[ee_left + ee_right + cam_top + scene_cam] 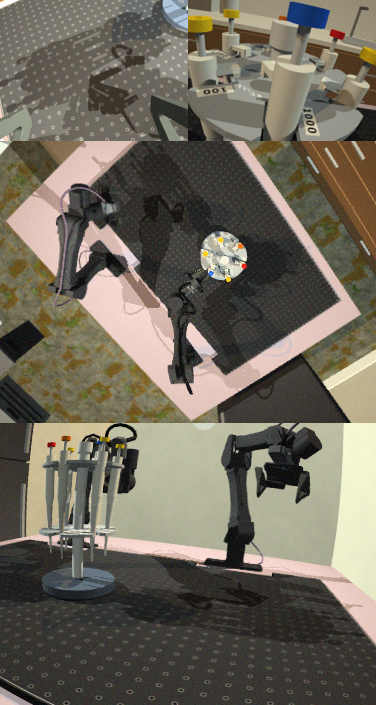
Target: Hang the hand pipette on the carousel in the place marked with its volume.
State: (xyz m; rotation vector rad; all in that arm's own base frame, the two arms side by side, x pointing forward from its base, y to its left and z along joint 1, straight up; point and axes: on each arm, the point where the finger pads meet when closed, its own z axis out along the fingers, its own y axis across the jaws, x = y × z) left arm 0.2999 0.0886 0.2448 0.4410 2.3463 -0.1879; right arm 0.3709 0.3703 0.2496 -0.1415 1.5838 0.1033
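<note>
The pipette with the blue button (210, 273) (308, 15) is upright, slightly tilted, at the carousel's edge, beside the 1000 label (310, 121) in the right wrist view. Its button top is not readable. Its white finger hook (268, 68) points inward; whether its tip is behind the rail is hidden. My right gripper (206, 275) is shut on this pipette; its fingers do not show in the right wrist view. The carousel (78, 584) (175, 16) (229, 111) stands on the mat. My left gripper (111, 207) (279, 497) (89, 109) is open and empty, high above the mat.
Several other pipettes hang around the head, with yellow, orange (240, 246) and red (244, 266) (337, 34) buttons. A yellow-button one (200, 24) hangs by the 100 label (215, 90). Another yellow-button one (369, 56) is to the right of the held pipette.
</note>
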